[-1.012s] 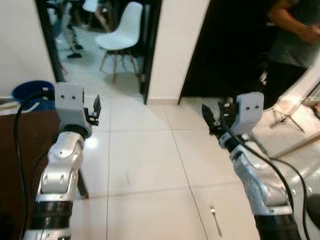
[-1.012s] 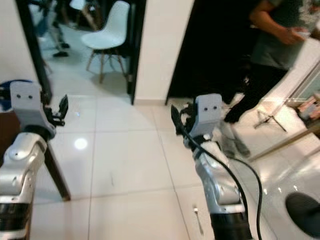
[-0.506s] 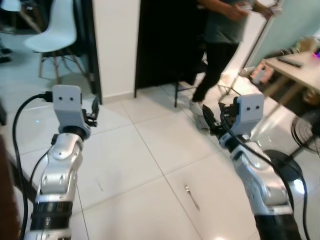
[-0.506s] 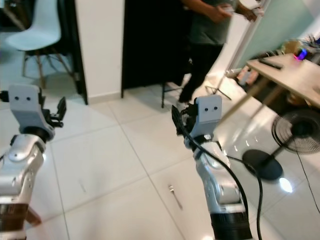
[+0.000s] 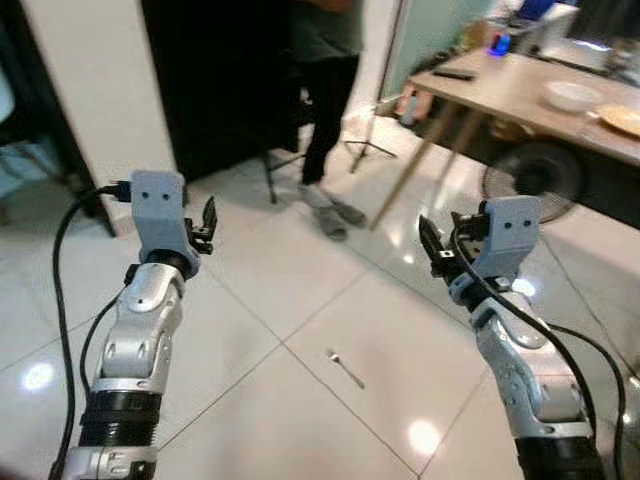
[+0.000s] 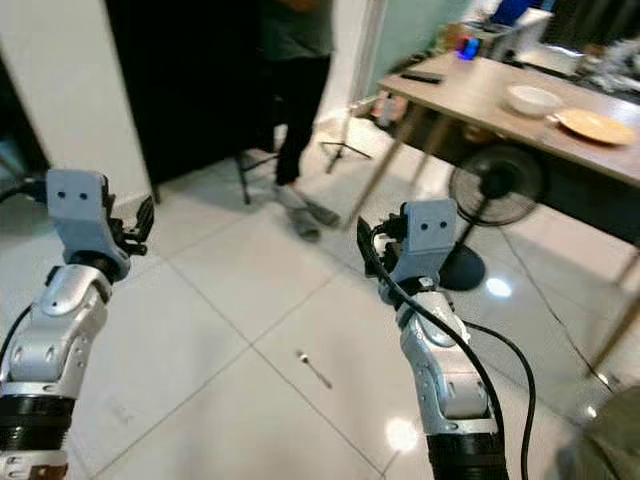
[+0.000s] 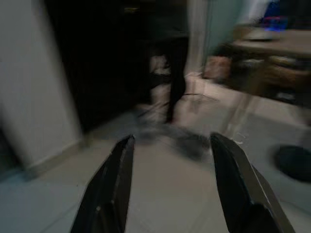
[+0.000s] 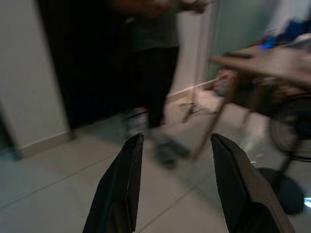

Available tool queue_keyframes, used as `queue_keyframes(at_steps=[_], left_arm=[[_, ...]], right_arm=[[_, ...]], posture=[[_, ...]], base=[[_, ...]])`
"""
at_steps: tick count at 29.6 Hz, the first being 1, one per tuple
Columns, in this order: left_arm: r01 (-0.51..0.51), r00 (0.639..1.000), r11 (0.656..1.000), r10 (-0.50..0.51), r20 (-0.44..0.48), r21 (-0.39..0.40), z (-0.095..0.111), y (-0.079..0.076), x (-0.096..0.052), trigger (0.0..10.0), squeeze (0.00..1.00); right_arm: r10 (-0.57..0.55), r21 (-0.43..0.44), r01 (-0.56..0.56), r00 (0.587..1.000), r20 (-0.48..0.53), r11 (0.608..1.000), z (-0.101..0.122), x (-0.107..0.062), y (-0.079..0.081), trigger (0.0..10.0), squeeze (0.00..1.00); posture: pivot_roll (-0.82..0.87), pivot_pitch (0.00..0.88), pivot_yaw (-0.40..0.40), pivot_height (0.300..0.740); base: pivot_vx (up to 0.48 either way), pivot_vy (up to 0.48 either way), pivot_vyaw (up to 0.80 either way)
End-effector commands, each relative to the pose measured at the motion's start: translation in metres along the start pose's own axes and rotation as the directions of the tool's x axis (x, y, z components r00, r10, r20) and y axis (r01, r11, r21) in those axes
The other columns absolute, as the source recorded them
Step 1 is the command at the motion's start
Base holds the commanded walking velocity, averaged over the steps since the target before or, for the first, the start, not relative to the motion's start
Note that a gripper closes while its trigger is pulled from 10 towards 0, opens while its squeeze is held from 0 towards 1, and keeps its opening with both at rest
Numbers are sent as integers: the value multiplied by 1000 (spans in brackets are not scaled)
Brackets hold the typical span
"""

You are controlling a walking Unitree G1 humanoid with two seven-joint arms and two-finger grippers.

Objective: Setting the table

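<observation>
The robot is swinging round: the bench (image 6: 470, 95) with bowl (image 6: 532, 99) and plate (image 6: 595, 125) is coming into view, left claw (image 7: 170, 184) and right claw (image 8: 175, 182) both wide, empty.

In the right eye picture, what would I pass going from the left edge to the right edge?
Left hand → person → fork on the floor → right hand → fan → white bowl → plate.
</observation>
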State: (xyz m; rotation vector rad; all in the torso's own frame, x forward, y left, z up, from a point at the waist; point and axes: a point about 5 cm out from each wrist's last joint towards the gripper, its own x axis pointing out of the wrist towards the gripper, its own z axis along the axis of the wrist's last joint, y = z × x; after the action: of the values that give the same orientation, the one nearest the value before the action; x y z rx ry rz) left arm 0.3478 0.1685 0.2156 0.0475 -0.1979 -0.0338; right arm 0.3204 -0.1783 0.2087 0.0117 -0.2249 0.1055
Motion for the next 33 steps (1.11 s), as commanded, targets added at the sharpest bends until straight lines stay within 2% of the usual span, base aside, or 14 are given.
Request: queue_keyframes(at_steps=[1, 15, 29, 33], left_arm=[[-3, 1000, 1000, 3, -4, 1, -3, 2, -1, 10000, 0], [64, 998, 998, -64, -18, 19, -1, -3, 6, 10000, 0], [62, 998, 998, -61, -12, 11, -2, -7, 4, 10000, 0], [28, 999, 997, -29, 15, 76, -1, -6, 5, 10000, 0]], right_arm=[[-7, 2, 7, 1000, -3, 1000, -3, -2, 0, 10000, 0], [-68, 26, 68, 997, 29, 997, -4, -2, -2, 10000, 0], [-65, 20, 64, 998, 25, 998, -5, -3, -2, 10000, 0], [-61, 27, 60, 998, 33, 998, -5, -2, 0, 10000, 0]], posture=[[-114, 0, 51, 740], [-106, 0, 132, 740], [-101, 0, 111, 740], [-95, 0, 103, 740]], base=[[0, 0, -800], [0, 0, -800], [0, 0, -800], [360, 0, -200]])
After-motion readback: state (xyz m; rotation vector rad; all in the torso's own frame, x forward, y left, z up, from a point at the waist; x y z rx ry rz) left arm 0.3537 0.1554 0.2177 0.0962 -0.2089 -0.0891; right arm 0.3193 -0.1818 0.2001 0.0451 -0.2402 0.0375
